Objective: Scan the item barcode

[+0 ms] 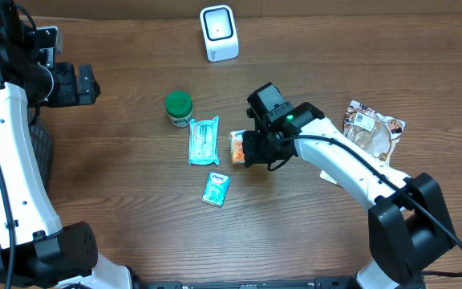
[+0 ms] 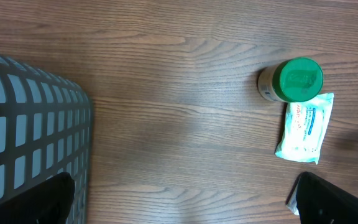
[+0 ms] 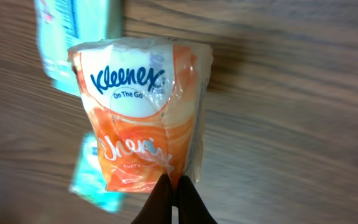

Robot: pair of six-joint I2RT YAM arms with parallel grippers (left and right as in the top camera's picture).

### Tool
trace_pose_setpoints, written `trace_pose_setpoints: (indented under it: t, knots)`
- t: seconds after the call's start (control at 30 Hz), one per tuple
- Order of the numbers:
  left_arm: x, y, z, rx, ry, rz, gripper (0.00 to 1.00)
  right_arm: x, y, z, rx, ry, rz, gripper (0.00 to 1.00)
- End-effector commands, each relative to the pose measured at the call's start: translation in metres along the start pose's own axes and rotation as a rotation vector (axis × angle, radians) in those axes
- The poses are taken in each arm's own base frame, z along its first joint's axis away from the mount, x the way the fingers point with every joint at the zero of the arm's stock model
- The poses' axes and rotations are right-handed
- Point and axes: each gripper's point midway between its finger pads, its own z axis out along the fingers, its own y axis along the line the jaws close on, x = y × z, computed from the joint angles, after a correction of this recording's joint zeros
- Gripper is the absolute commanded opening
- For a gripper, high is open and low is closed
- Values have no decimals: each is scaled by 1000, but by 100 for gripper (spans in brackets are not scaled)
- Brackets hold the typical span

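One orange Kleenex pack (image 3: 143, 106) is pinched at its near end by the right gripper (image 3: 174, 198), whose fingers press together on the wrapper's edge. The pack's long axis runs straight on from the fingertips, with the logo end farthest from them and the printed face toward the wrist camera. Its back face is hidden.

From overhead only an orange strip shows, just left of the gripper's black body, next to the teal wipes packet (image 1: 203, 140). Whether the pack touches the table (image 1: 135, 233) cannot be told, and the teal packs behind it are blurred in the wrist view.

The left gripper (image 2: 191, 208) stands wide apart, holding nothing, beside a gray basket (image 2: 30, 124), well apart from the pack.
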Motion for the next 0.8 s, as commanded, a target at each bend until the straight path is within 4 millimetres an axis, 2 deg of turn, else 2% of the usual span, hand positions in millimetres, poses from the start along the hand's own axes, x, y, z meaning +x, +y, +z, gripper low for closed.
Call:
trace_pose_setpoints:
  t: [0.0,0.1,0.3,0.37,0.4,0.5,0.6,0.77]
  knots:
    - [-1,2,-1,-5,-5,15,99,-12,-16,-6,113,-56,-171,4]
    - [-1,2,-1,-5,-5,16,100,-18,-30,-9,193,-79,-201,4]
    - [-1,2,-1,-5,-5,15,99,-18,-32,-9,209,-73,-294,4]
    - [-1,2,-1,-5,-5,15,100,-18,-32,-9,209,-73,-301,13]
    - [-1,2,-1,-5,-5,15,100,-18,-31,-9,206,-73,-300,22]
    - [-1,2,-1,-5,-5,15,99,-16,-26,-8,168,-63,-297,29]
    - [-1,2,-1,-5,-5,15,100,-18,-26,-8,140,-68,-247,30]
    - [-1,2,-1,-5,-5,15,99,-30,-46,-14,112,-94,-10,32]
